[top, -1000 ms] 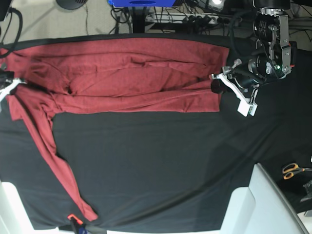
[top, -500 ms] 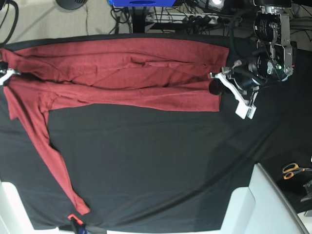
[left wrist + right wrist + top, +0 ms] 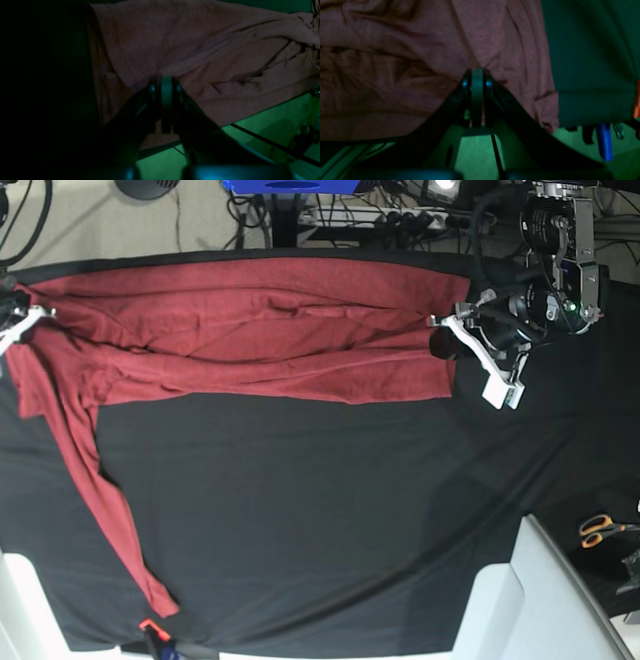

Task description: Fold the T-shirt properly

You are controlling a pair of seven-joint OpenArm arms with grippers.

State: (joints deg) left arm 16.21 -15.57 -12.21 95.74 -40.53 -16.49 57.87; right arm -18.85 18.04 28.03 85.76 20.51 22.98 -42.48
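Observation:
The brick-red T-shirt (image 3: 250, 330) lies stretched across the far half of the black tablecloth (image 3: 320, 510), its body folded lengthwise. One long sleeve (image 3: 100, 500) trails down the left side toward the front edge. On the right of the base view, my left gripper (image 3: 441, 333) is shut on the T-shirt's hem edge. The left wrist view shows its fingertips (image 3: 166, 86) pressed together on the red fabric (image 3: 200, 45). My right gripper (image 3: 22, 323) is shut on the shoulder end at the far left. In the right wrist view, its fingertips (image 3: 477, 77) pinch the cloth (image 3: 407, 50).
Orange-handled scissors (image 3: 603, 529) lie at the right edge. A white panel (image 3: 530, 600) juts in at the front right and another white piece (image 3: 20, 610) at the front left. An orange and blue clamp (image 3: 152, 630) sits on the front edge. Cables and a power strip (image 3: 385, 218) lie behind the table.
The right gripper has moved toward the far edge, pulling the T-shirt with it. The shirt body now lies flatter and the trailing sleeve has slid away from the front edge.

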